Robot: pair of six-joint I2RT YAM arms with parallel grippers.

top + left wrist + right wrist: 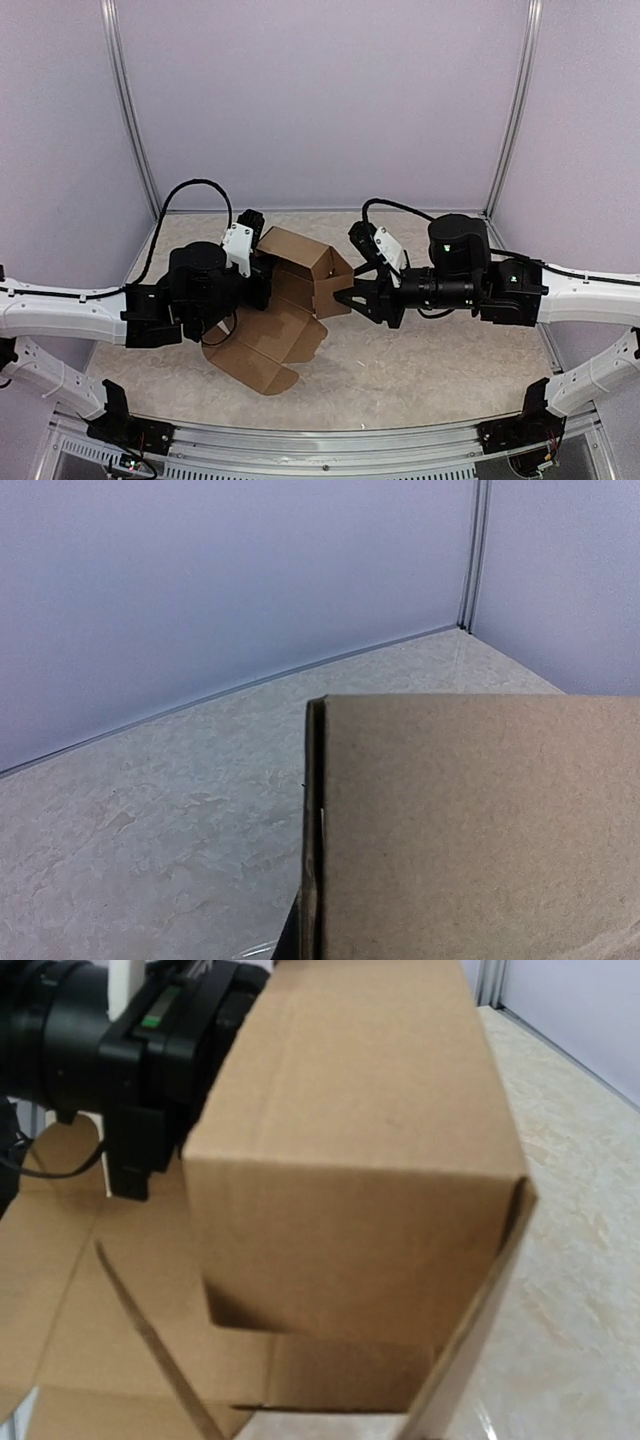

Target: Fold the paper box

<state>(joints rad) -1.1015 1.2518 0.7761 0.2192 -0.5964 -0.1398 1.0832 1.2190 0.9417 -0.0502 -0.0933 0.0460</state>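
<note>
Paper box (285, 335) — plain brown cardboard, half folded — is held up above the table (430, 375) in the middle of the top view, between the two grippers. Its upper part stands up as a shell with a panel across its top, open at the front, while its lower part hangs down and spreads toward the bottom of the frame.

The left gripper (262, 283) comes in from the left of the frame and meets the raised part of the box on its left side. Its fingertips are hidden behind the cardboard, so I cannot tell how far apart they are or whether they have hold of anything. In the left wrist view a brown panel (480, 830) fills the lower right of the frame, with one upright edge close to the lens. The speckled table and a pale wall (200, 600) show beyond it. Only a dark sliver shows at the bottom edge, too little to identify.

The right gripper (342, 298) reaches in from the right of the frame, and its dark tips are at the right wall of the raised part. How wide the fingers stand, and whether they pinch the wall, cannot be read from above. The right wrist view gives no help — the box (350, 1140) crowds the frame, one wall facing the lens with an open flap below it. The black body of the left gripper shows in the upper left corner, against the far side of the cardboard.
</note>
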